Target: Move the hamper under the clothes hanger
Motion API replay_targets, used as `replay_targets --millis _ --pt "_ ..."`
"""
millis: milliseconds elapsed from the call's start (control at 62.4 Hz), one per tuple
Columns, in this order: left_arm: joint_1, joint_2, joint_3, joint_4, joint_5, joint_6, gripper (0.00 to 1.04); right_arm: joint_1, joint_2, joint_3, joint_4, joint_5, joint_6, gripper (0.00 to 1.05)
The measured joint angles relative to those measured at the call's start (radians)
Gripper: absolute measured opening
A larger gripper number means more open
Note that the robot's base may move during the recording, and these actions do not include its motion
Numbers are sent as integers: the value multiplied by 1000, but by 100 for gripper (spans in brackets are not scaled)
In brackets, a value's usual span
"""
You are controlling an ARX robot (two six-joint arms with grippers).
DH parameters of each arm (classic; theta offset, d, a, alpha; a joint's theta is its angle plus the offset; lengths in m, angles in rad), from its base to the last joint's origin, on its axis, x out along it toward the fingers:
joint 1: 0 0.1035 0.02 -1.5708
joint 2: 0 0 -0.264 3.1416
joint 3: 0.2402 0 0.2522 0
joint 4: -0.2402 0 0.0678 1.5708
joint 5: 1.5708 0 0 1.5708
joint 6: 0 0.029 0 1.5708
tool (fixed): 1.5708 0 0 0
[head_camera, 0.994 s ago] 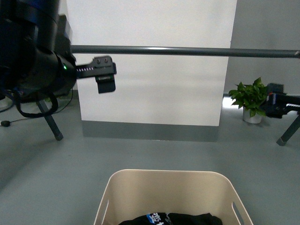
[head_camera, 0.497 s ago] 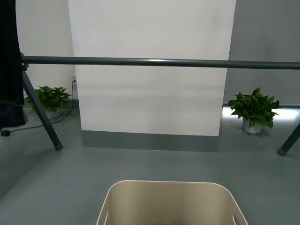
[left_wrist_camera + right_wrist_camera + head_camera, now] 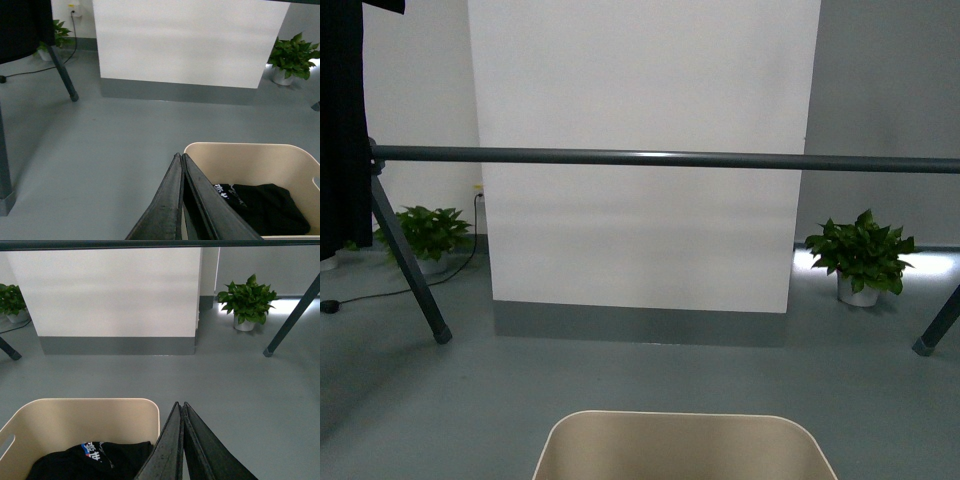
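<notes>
Grey floor point(image 3: 650, 385) runs back to a white wall panel point(image 3: 640, 130) with a grey skirting strip, and a potted plant stands at each side: one on the left point(image 3: 425, 232), partly behind a leg of the rack, and one on the right point(image 3: 860, 255).

Across the front view the clothes hanger point(image 3: 660, 158) shows as one long dark grey bar, cut off at the right edge; a splayed leg drops to the floor on the left, and only the foot of another shows at the right edge. A dark garment point(image 3: 342, 120) hangs at its left end, cropped by the frame.

Only the far rim of the hamper point(image 3: 680, 445) shows at the bottom of the front view, on the near side of the bar, its base and handles out of frame. The wrist views look into it: black clothing point(image 3: 260, 202) with a blue and white print lies inside (the print is too small to read).

The left gripper point(image 3: 181, 159) has its fingers pressed together just beside the hamper's far-left corner; contact cannot be told. The right gripper point(image 3: 180, 406) is likewise closed to a point by the opposite corner, holding nothing visible. Neither arm appears in the front view.
</notes>
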Motion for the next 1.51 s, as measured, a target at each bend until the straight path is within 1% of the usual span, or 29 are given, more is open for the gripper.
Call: replay_targets --millis 80,289,385,513,914,1218,1507 --pt "26 -58 -31 -28 3 0 3 0 -63 -33 -31 0 0 2" --pt "26 -195 -82 -112 10 3 3 0 -208 -90 -118 0 0 2" --pt "26 -242 -95 -146 10 3 3 0 -221 -126 -80 0 0 2" --pt "26 -275 -133 -132 10 4 3 0 -289 -151 -148 0 0 2" --pt "26 -528 -134 -368 10 6 3 0 -583 -154 -414 0 0 2" --pt "26 -646 -134 -484 10 6 3 0 -715 -154 -541 0 0 2" --pt "26 -720 -134 -558 10 6 3 0 -799 -154 -625 0 0 2"
